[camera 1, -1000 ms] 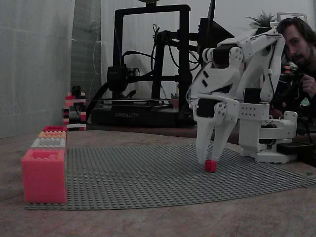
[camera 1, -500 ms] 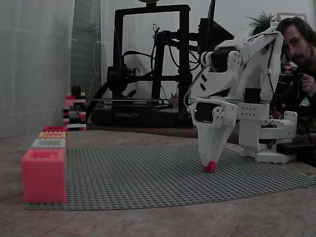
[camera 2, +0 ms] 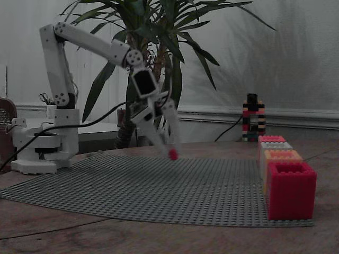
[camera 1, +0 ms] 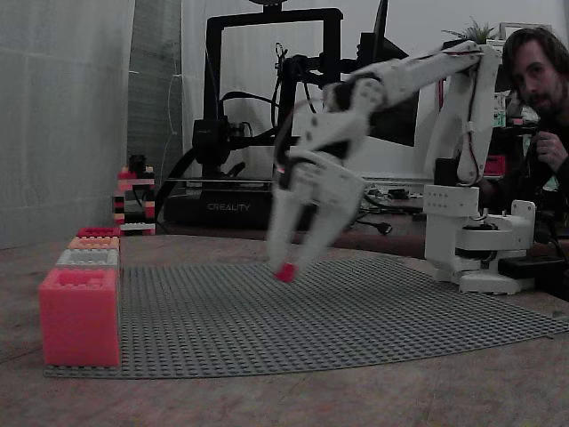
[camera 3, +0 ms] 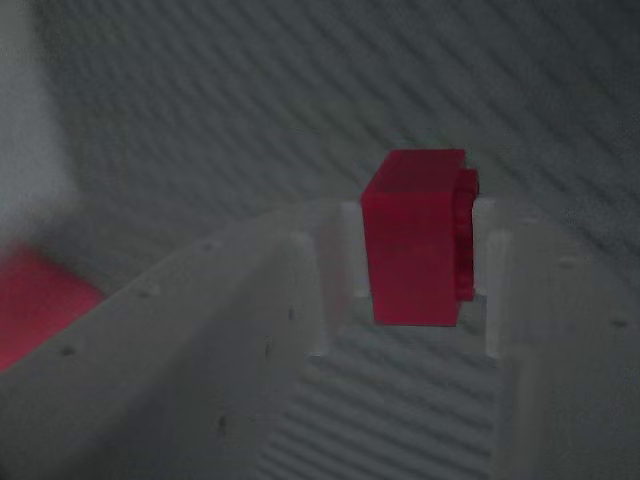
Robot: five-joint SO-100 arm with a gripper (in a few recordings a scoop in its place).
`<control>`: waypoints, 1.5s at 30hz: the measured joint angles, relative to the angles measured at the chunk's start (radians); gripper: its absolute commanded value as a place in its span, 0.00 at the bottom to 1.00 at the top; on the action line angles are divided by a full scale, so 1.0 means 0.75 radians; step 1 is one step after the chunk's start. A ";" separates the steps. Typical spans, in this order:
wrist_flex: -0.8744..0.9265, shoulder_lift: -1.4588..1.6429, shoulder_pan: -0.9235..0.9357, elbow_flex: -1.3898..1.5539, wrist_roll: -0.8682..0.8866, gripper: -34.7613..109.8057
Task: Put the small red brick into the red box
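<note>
Fingers: you have them clamped on the brick [camera 3: 415, 238], which sits at the fingertips; the gripper [camera 1: 286, 267] hangs in the air over the baseplate [camera 1: 356, 311], motion-blurred in both fixed views.

Brick location: clear of the baseplate, pinched at the tips [camera 2: 172, 154]; in the wrist view one finger [camera 3: 200, 330] lies to its left and the other to its right, both touching its sides.

Brick attitude: in the wrist view it reads slightly taller than wide, its long axis running along the fingers, with a ridged edge showing on its right side. Which way its studs face, I cannot tell.

Red box: the low red strip [camera 1: 99, 231] at the far end of the row of boxes along the baseplate's left edge in that fixed view; the same row stands at the right in the other fixed view, red box [camera 2: 271, 138] nearest the camera.

Key relation: the box lies well apart from the brick, leftward and further back in the first fixed view. Three boxes stand nearer in that row, the big pinkish-red block [camera 1: 79, 316] at the front.

Judgement: you likely need to carry across to the far end of the row and keep height to pass the taller boxes. Release over a nearer box is the main risk.

Worktop: bare brown surface [camera 1: 267, 400] around the baseplate.
</note>
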 measured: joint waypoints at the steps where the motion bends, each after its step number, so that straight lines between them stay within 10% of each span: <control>1: -0.014 -0.033 0.043 -0.053 0.014 0.24; 26: -0.303 -0.984 0.669 -1.278 0.104 0.24; 45: -0.370 -1.133 0.704 -1.411 0.112 0.32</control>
